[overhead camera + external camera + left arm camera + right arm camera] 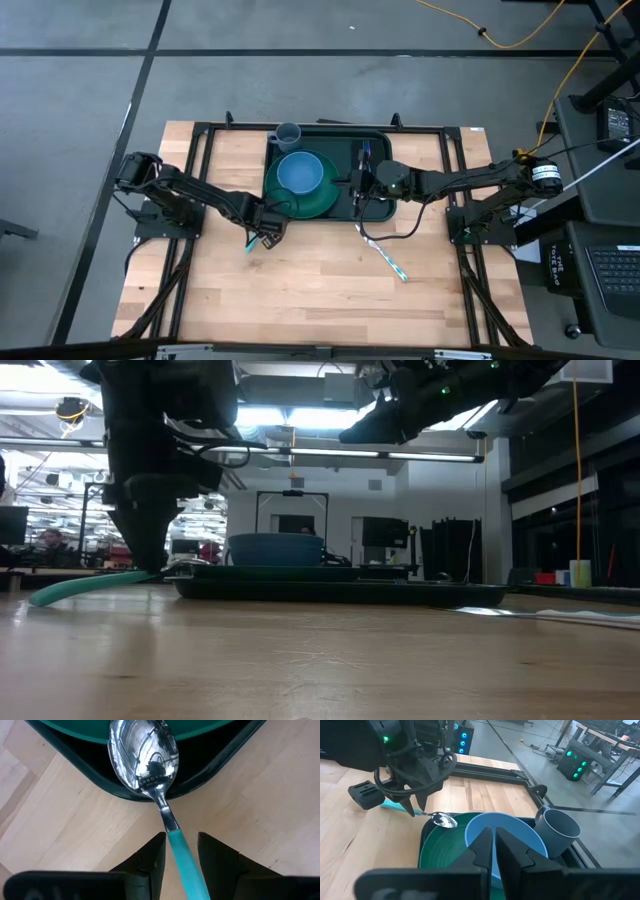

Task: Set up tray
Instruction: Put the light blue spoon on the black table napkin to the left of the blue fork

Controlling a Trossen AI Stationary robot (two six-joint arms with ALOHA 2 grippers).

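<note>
**Spoon bowl over the tray's near corner, left gripper low on the handle**

Your tray (372,206) sits at the far middle of the table (320,290), its far rim close to the table's far edge. On it you have the green plate (322,199) on the left part, with the blue bowl (299,173) on the plate. The grey cup (288,134) stands at the tray's far-left corner, just beside the bowl.

Your left gripper (266,236) is down at the tray's near-left corner. Its fingers (150,860) flank the teal handle of the spoon (145,760) with a thin gap on either side, so you cannot tell whether they are pinching it. The spoon's shiny bowl reaches over the tray rim to the plate's edge; the handle trails back over bare wood.

Your right gripper (357,185) hangs above the tray's right part, beside the plate, fingers (481,851) nearly together with only a slit between them and nothing in it.

A second teal-handled utensil (384,254) lies on the wood just in front of the tray's right end, apart from both grippers. The whole near half of the table is bare wood, open on both sides of that utensil.
</note>
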